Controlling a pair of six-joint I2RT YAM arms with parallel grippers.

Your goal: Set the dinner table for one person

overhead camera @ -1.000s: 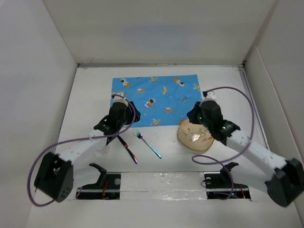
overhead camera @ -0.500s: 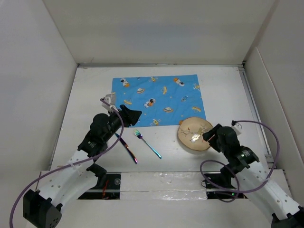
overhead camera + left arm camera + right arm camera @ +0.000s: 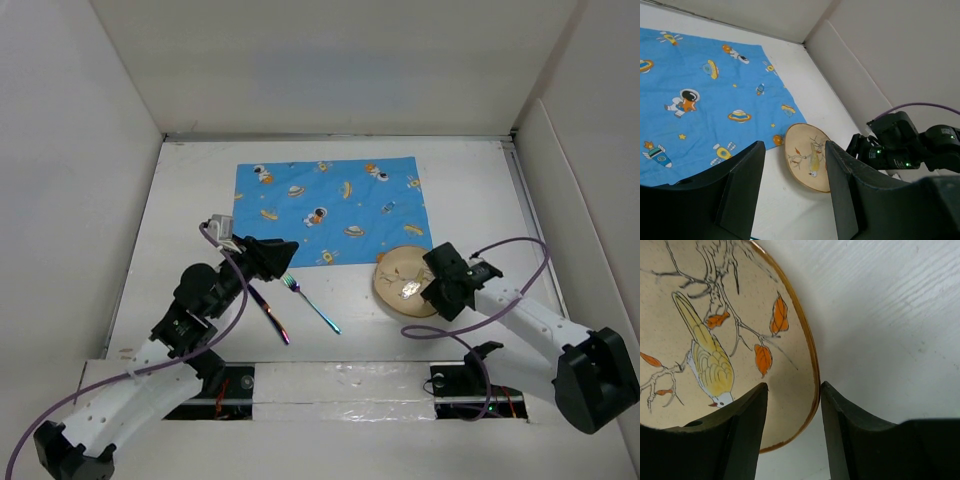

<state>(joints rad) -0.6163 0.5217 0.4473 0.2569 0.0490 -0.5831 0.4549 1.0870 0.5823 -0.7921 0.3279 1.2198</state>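
- While the right hand (image 3: pixel 794 386) hangs low at the right rim of the plate (image 3: pixel 403 280), its fingers stand apart with the rim running through the gap between them. No clamp on the rim shows.
- The plate rests on the white tabletop (image 3: pixel 180 200) at the near right corner of the placemat (image 3: pixel 330 205), its far rim touching or just lapping the cloth.
- From that hand the placemat's middle lies farther away and to the left, so the plate probably has to travel that diagonal once gripped.
- The left hand (image 3: pixel 794 145) hovers with fingers apart and nothing between them, well apart from the plate. The right arm is plainly the nearer one.
- A fork (image 3: pixel 312 305) and a knife (image 3: pixel 270 313) lie on the tabletop on the near side of the placemat, slanting from far-left to near-right, close by the left hand.
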